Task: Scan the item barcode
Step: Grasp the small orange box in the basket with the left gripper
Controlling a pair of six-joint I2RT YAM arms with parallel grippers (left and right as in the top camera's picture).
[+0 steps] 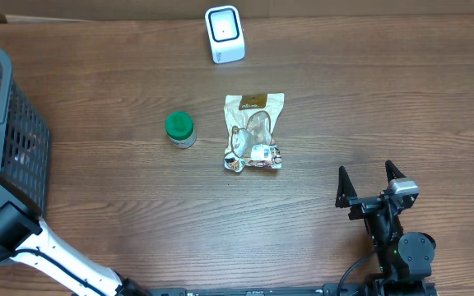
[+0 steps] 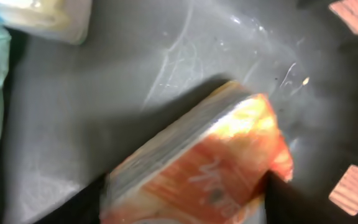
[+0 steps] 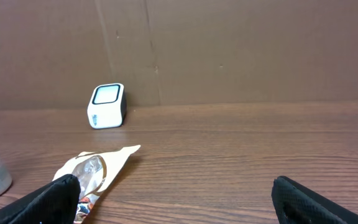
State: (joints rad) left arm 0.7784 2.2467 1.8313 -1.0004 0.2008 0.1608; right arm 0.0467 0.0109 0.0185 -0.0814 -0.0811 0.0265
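In the left wrist view an orange packet (image 2: 216,168) lies tilted over the grey floor of the basket (image 2: 104,93). My left gripper (image 2: 185,200) is closing on it, with a dark finger (image 2: 291,199) at each side; the picture is blurred. The white barcode scanner (image 1: 224,34) stands at the far edge of the table, also visible in the right wrist view as the scanner (image 3: 107,106). My right gripper (image 1: 373,182) is raised at the near right, open and holding nothing. The left gripper itself is hidden from overhead, inside the basket (image 1: 6,123).
A clear snack pouch (image 1: 253,131) and a green-lidded jar (image 1: 179,129) lie mid-table, in front of the scanner. More packaged goods (image 2: 36,18) sit in the basket's corner. The left arm (image 1: 23,238) crosses the near left corner.
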